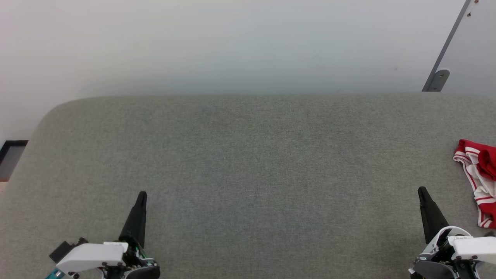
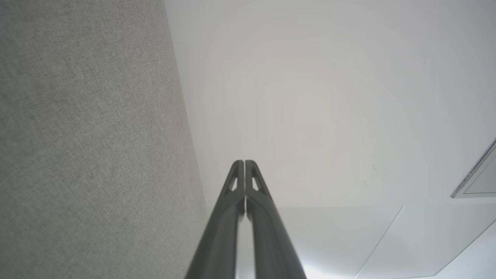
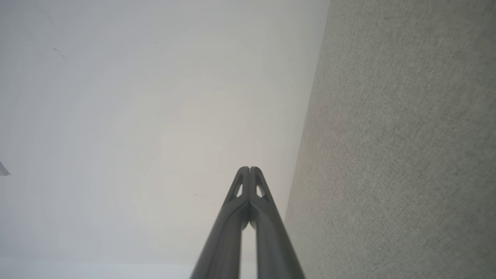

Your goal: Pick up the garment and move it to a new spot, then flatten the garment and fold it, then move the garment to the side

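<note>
A crumpled red-and-white cloth (image 1: 480, 176) with striped trim lies at the right edge of the grey padded table (image 1: 248, 162), cut off by the frame. No lettering shows on it, so I cannot tell whether it is the garment. My right gripper (image 1: 421, 190) is low at the right, just left of that cloth and apart from it, fingers pressed together and holding nothing. My left gripper (image 1: 142, 193) is low at the left, also shut and holding nothing. The wrist views show each pair of fingertips closed, left gripper (image 2: 245, 162) and right gripper (image 3: 250, 168), against the pale wall.
The table's far edge runs along a plain pale wall (image 1: 232, 46). A grey bracket (image 1: 440, 79) leans at the upper right. The table's rounded left corner (image 1: 50, 112) borders a dark floor patch (image 1: 11, 155).
</note>
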